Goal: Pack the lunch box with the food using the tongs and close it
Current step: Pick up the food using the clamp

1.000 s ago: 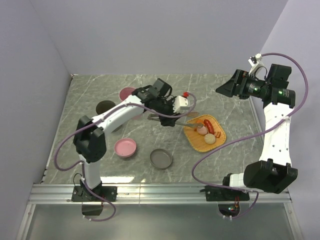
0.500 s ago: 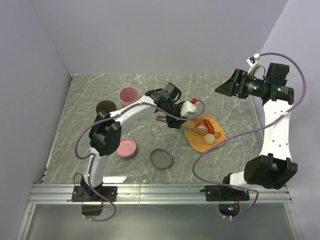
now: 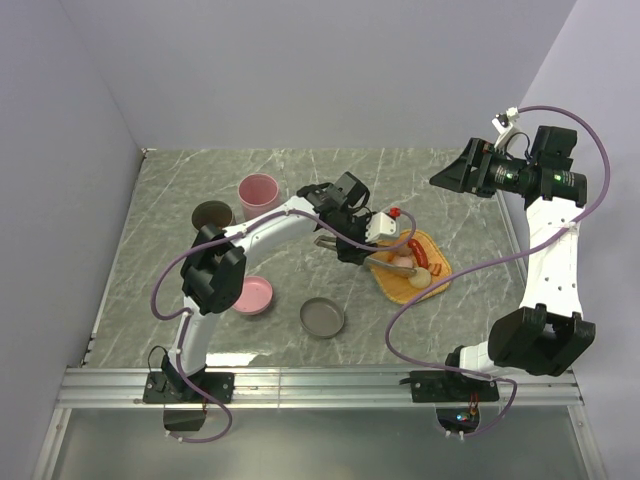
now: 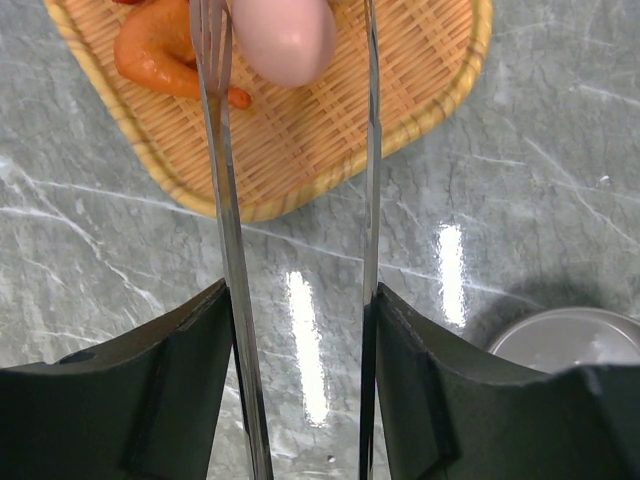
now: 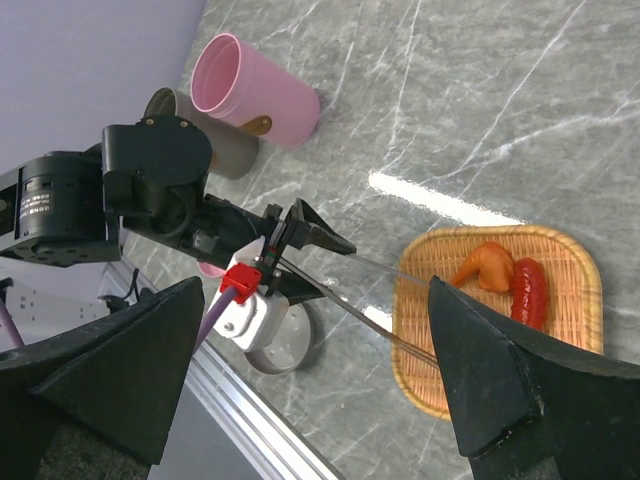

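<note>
The pinkish ball (image 4: pixel 285 35) sits on the woven orange tray (image 4: pixel 440 110), between the two thin arms of the tongs (image 4: pixel 228 260). It lies just beside one arm with a gap to the other. An orange chunk (image 4: pixel 160 60) lies outside the tongs on that nearer side, and a red strip (image 5: pixel 530 290) and a cream ball (image 3: pixel 418 279) share the tray. The left gripper (image 4: pixel 298 320) is pinching the tongs from both sides, low over the marble table (image 3: pixel 180 180) at the tray's edge. From above, its wrist and a purple cable hide part of the tray. A grey round tin (image 3: pixel 322 317) stands nearest the tray, then a pink bowl (image 3: pixel 250 296). A pink cup (image 3: pixel 258 192) and a dark bowl (image 3: pixel 211 213) stand farther back. The right gripper (image 3: pixel 452 178) hangs high and well apart, fingers spread wide, holding nothing.
</note>
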Controlling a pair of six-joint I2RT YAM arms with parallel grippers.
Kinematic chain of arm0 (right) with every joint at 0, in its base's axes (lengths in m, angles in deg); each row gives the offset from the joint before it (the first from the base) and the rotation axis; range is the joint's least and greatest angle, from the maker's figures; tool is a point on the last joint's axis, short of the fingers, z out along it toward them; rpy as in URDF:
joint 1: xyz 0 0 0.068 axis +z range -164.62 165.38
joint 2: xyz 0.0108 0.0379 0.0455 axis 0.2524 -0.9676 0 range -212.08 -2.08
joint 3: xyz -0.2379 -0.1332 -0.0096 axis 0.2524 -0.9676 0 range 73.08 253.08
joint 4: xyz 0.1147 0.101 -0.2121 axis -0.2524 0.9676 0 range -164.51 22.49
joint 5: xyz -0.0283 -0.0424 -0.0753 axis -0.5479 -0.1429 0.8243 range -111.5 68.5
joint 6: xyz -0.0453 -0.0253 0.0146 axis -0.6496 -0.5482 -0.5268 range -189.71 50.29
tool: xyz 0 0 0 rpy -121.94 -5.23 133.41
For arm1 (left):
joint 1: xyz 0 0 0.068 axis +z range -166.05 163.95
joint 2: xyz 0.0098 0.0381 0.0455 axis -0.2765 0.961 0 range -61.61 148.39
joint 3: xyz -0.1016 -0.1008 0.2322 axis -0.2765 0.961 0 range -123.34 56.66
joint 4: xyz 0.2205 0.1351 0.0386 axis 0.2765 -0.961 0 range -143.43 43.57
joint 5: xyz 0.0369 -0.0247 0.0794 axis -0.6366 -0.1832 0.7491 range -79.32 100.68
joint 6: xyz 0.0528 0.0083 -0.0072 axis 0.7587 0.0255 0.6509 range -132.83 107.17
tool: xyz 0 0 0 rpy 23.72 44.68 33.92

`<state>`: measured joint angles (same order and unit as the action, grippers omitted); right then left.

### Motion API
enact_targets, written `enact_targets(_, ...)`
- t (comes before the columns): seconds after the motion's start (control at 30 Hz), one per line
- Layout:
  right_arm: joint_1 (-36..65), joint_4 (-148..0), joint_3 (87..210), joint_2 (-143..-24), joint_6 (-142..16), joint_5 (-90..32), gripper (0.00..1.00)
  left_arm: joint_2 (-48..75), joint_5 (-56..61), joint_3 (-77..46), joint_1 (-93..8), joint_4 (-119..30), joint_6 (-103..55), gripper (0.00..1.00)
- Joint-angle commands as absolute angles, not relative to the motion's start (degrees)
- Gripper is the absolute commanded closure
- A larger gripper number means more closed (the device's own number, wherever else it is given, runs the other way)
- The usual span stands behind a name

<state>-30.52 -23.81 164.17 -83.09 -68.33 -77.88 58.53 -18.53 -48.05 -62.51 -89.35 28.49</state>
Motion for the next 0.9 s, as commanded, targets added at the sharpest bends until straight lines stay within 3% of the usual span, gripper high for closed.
enact_targets(0.0, -30.35, -24.41, 165.99, -82.15, -69.01, -79.07, 0.00, 58.19, -18.76, -48.55, -62.72, -90.73, 30.33, 0.41)
enact_targets(0.53, -30.26, -24.94, 165.19, -81.79, -68.92, -79.16, 0.00, 57.22, -15.95, -45.91, -63.43, -89.16, 27.69, 0.43)
enact_targets(0.87, -30.35, -24.76, 165.63, -81.62, -68.92, -79.33, 0.00, 55.90, -17.70, -47.49, -62.55, -89.05, 24.00, 0.54)
